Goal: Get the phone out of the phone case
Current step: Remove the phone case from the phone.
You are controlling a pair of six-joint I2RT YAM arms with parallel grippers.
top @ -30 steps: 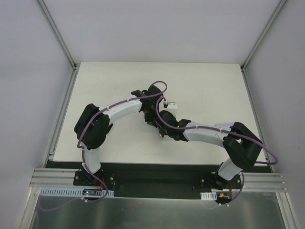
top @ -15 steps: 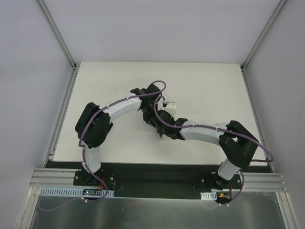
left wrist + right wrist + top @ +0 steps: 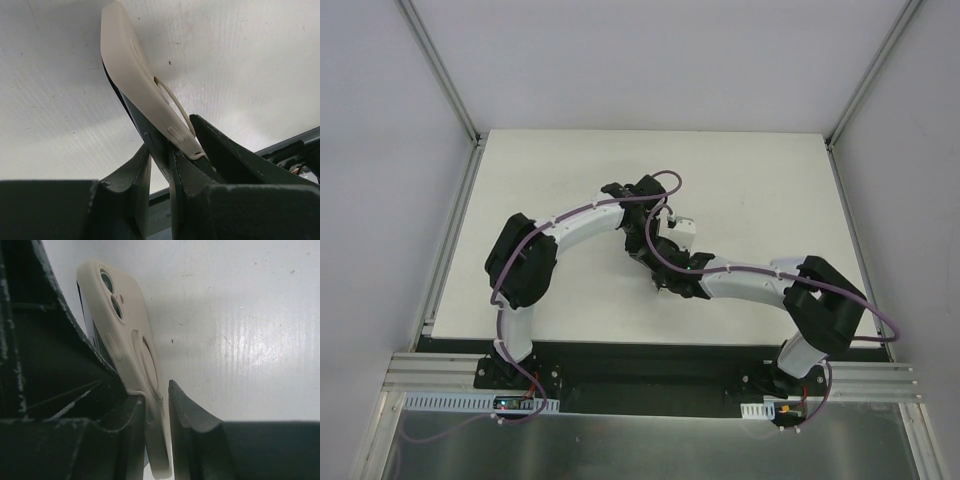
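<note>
– From above?
– The left arm (image 3: pixel 575 222) and right arm (image 3: pixel 750 282) meet near the middle of the white table (image 3: pixel 520 200). The phone is probably hidden beneath them.
– Left wrist?
– The left gripper (image 3: pixel 160 167) is clamped on the dark slab-shaped phone (image 3: pixel 137 122), which points towards eleven o'clock. The beige silicone phone case (image 3: pixel 135 75) gapes from its right side.
– Right wrist?
– At six o'clock the right gripper (image 3: pixel 157 415) straddles the case's lower edge. The camera cut-outs (image 3: pixel 111 292) sit at eleven o'clock.

The phone case (image 3: pixel 131 347) hides nearly all of the phone (image 3: pixel 140 125); only 1 dark edge shows.
</note>
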